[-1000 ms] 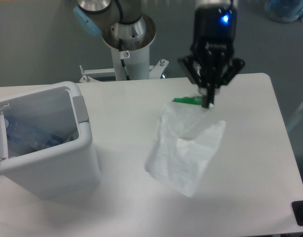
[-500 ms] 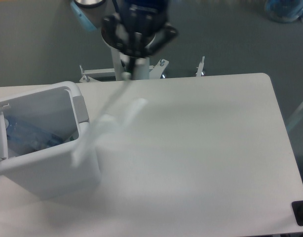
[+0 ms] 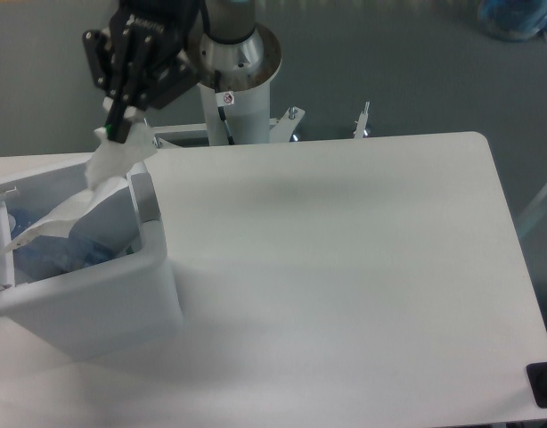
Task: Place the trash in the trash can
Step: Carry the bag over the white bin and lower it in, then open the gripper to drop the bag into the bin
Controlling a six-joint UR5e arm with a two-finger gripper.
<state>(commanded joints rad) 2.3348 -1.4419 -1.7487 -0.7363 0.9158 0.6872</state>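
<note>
A: Where is the plastic bag (image 3: 95, 192) at this moment?

B: It hangs from the claw (image 3: 119, 134) above the back rim of the trash can (image 3: 153, 267), which sits at the worktop's (image 3: 345, 267) left edge. The lower folds of the bag already droop above the bin's opening, while its top, with a speck of green edge, is pinched between the fingertips.

A: So the claw is clamped on it?

B: Yes, it is closed narrow on the bag's upper edge, nothing else between the jaws.

A: How would that bag handle?

B: It looks very light and limp, thin crinkled film that sags and folds under its own weight. The bunched, striped edge seems the sensible place to grip, since the loose film would likely slip or bunch unevenly. Released here, it should flutter down instead of dropping straight.

A: And the bottle?

B: A bluish shape (image 3: 73, 248) lies low in the trash can beneath the bag; it is probably the crushed bottle, though blurred. The rest of the worktop carries nothing of the task.
</note>
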